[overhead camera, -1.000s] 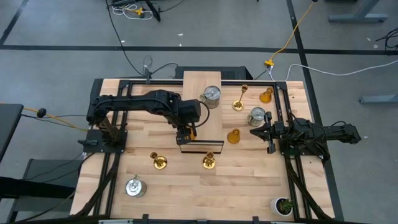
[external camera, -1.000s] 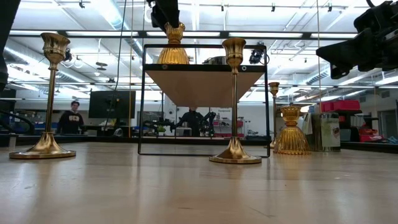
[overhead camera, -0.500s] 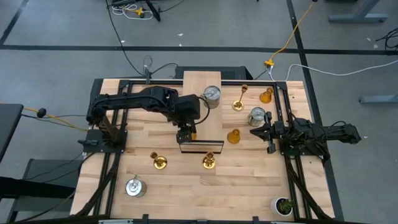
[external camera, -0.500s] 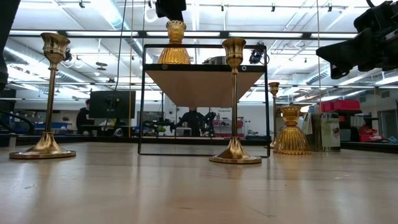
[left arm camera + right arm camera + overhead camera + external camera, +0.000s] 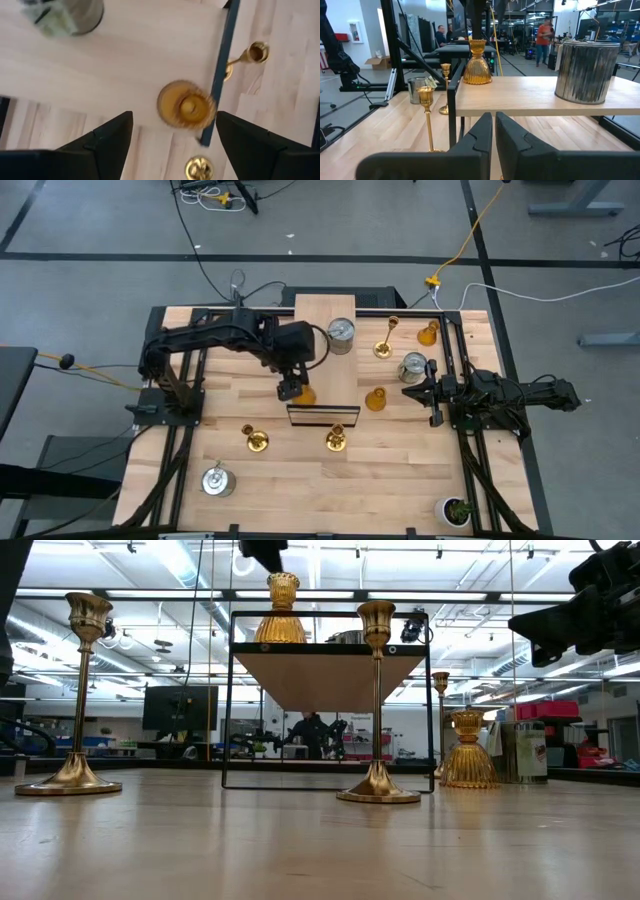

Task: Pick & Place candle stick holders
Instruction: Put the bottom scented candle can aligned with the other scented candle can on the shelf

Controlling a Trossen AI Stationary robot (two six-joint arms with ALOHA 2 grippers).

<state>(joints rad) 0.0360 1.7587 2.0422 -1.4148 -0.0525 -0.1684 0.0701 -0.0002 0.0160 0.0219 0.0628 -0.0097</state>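
I count six holders in the high view. Amber holder [image 5: 304,393] and silver can [image 5: 341,331] stand upright at frame centre. Remaining gold candlesticks [image 5: 335,440], cans and amber pieces stand scattered around them.

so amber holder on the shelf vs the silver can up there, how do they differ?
The amber holder is ribbed and flared, with a narrow neck; the silver can is a plain straight cylinder. The holder is translucent orange, the can dull grey metal. The holder sits at the shelf's front edge, just below the open left gripper; the can sits toward the back. Both stand upright on the shelf, touched by nothing.
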